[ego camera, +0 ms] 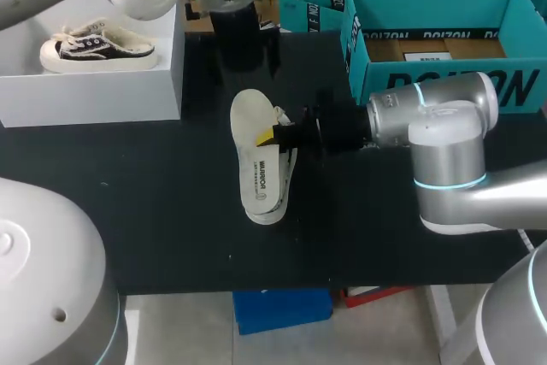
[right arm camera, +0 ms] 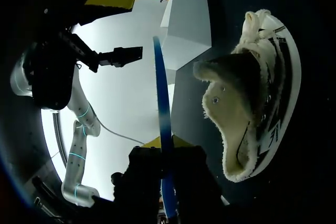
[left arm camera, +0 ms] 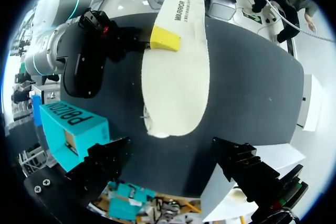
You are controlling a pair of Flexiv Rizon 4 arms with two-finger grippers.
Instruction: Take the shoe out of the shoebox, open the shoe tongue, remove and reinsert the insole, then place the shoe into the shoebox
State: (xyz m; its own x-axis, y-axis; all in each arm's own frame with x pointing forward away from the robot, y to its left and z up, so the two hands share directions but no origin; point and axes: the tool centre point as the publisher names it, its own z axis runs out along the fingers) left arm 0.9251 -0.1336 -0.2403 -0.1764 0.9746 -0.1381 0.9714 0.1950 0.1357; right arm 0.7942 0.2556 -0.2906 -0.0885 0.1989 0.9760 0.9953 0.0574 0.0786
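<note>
Right gripper [ego camera: 275,135] pinches insole [ego camera: 256,168], its length running near-to-far.

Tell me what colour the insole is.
Cream-white insole, dark print near one end; clearest in left wrist view.

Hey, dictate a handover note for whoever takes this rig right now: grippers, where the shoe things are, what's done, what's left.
Grippers: the left gripper is open and empty, above the table. The right gripper is shut on the white foam insole, holding it over the shoe.
Things: the black-and-white fleece-lined sneaker lies on the black table. The teal cardboard shoebox stands open behind the right arm.
Done: sneaker out of the box, insole out.
Left: reinsert the insole, put the sneaker into the shoebox.
</note>
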